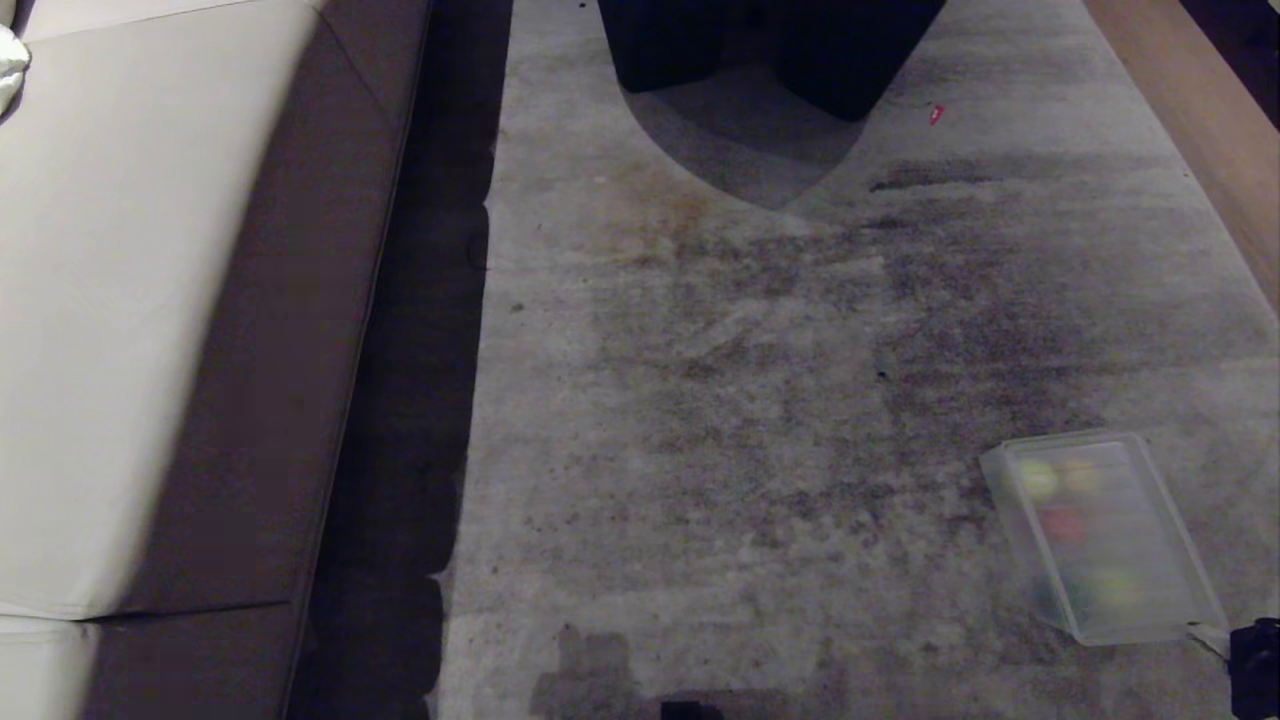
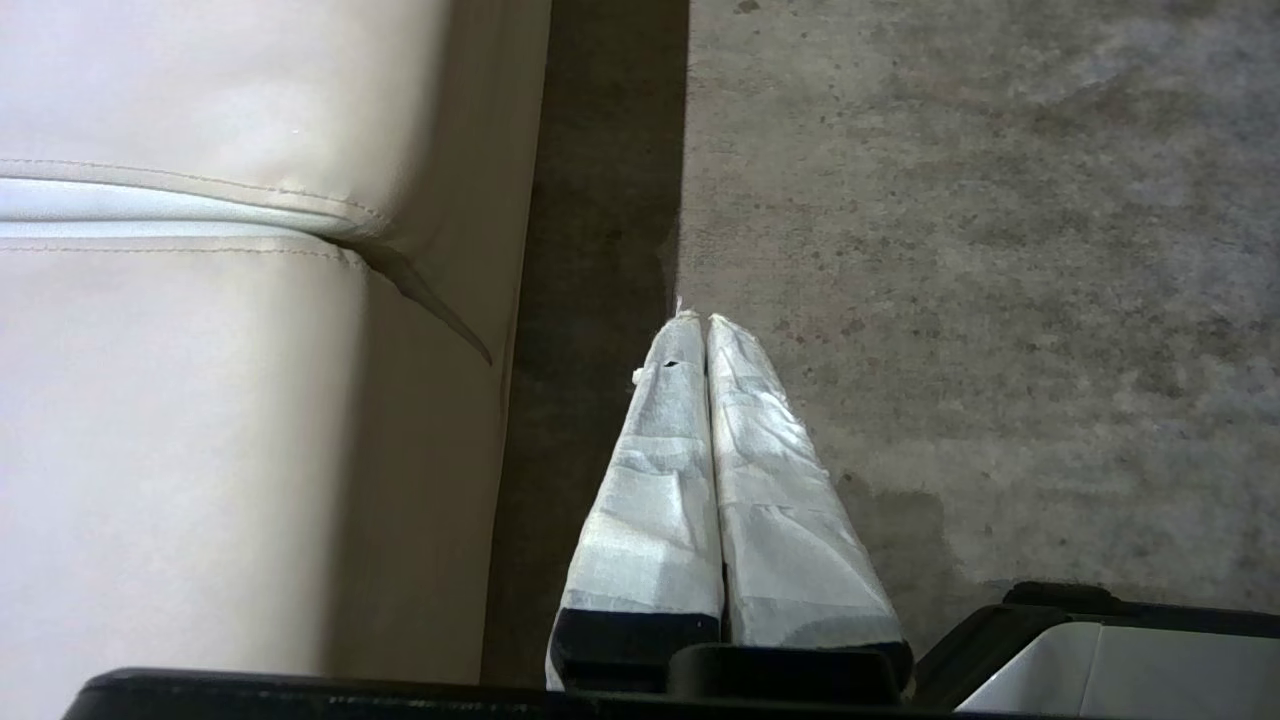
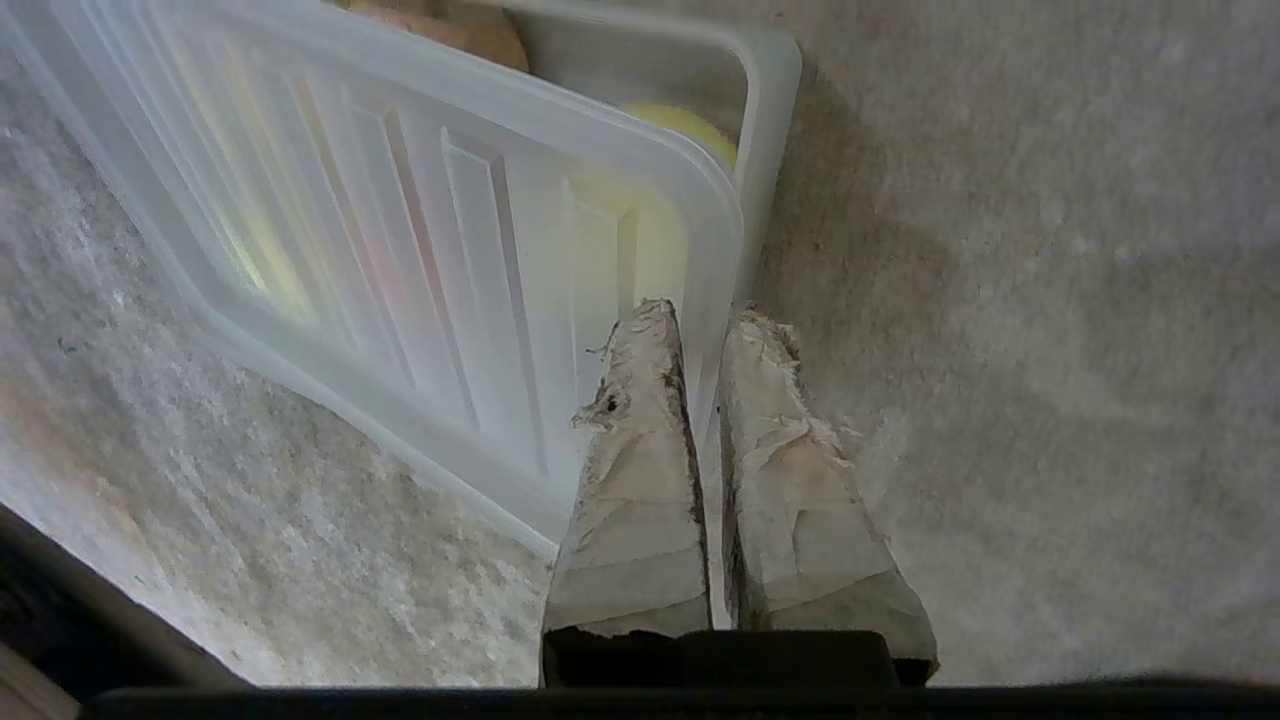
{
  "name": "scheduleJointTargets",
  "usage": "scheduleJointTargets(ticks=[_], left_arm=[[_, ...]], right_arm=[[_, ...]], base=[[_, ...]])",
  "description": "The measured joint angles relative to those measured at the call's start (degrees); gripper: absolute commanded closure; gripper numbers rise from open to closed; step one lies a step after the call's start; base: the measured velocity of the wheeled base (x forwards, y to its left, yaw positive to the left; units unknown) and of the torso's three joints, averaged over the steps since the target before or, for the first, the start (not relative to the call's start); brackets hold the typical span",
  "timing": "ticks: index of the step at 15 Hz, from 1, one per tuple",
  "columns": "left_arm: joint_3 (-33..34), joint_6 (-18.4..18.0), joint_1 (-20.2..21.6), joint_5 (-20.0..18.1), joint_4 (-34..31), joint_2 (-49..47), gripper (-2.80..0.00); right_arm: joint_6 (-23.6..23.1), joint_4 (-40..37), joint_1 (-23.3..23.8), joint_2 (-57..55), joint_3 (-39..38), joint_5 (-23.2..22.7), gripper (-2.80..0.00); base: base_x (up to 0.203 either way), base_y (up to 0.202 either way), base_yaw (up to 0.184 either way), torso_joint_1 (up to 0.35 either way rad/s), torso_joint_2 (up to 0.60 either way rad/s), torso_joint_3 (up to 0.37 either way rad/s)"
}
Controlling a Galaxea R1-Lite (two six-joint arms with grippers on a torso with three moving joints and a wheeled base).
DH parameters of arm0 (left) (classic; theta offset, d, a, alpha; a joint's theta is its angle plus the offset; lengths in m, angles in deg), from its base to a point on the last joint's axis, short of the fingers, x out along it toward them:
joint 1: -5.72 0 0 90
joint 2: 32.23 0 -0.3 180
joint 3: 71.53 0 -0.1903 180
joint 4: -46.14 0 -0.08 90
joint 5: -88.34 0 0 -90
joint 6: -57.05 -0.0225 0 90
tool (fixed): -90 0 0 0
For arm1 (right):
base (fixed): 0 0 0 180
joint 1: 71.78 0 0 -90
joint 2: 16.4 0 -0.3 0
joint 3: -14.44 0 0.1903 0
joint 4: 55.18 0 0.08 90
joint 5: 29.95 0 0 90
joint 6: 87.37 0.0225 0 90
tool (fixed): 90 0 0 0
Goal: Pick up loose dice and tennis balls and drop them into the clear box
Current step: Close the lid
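Clear box [image 1: 1100, 540]: sits on the grey carpet [image 1: 760, 400] at about four o'clock in the head view, well apart from the cream sofa [image 1: 150, 300] at nine o'clock.
Ribbed lid [image 3: 420, 260]: lies over most of the box, skewed, leaving one corner uncovered; the right gripper [image 3: 705, 330] has its taped fingers clamped on the lid's rim.
Step in hand: by my reading, seating the lid. Keep the pinch on the rim alone, slide the lid square to the box walls, press down only once all corners line up, and release before lifting away so the box is not dragged.
Left gripper [image 2: 697, 320]: idle beside the sofa, fingers pressed together on nothing.
Count, box and lid: one each.
Count, contents: through the lid, roughly five blurred colour patches, yellow, red and green; dice and tennis balls cannot be told apart.
Count, loose pieces: none visible on the carpet.
Small red scrap [image 1: 936, 114]: one, at one o'clock, too small to identify.
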Motion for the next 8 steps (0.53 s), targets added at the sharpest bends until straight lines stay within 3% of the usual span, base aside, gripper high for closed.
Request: scheduleJointTargets(ticks=[3, 4, 8], left_arm=[[0.0, -0.02, 0.0, 0.0, 0.0, 0.0, 0.0], [0.0, 0.0, 0.0, 0.0, 0.0, 0.0, 0.0], [0.0, -0.02, 0.0, 0.0, 0.0, 0.0, 0.0]], right_arm=[[-0.01, 0.0, 0.02, -0.71, 0.39, -0.25, 0.0], [-0.04, 0.1, 0.02, -0.99, 0.55, -0.33, -2.8], [-0.19, 0.3, 0.02, -1.54, 1.0, -0.4, -2.8]], base=[[0.0, 0.0, 0.0, 0.0, 0.0, 0.0], [0.0, 0.0, 0.0, 0.0, 0.0, 0.0], [0.0, 0.0, 0.0, 0.0, 0.0, 0.0]])
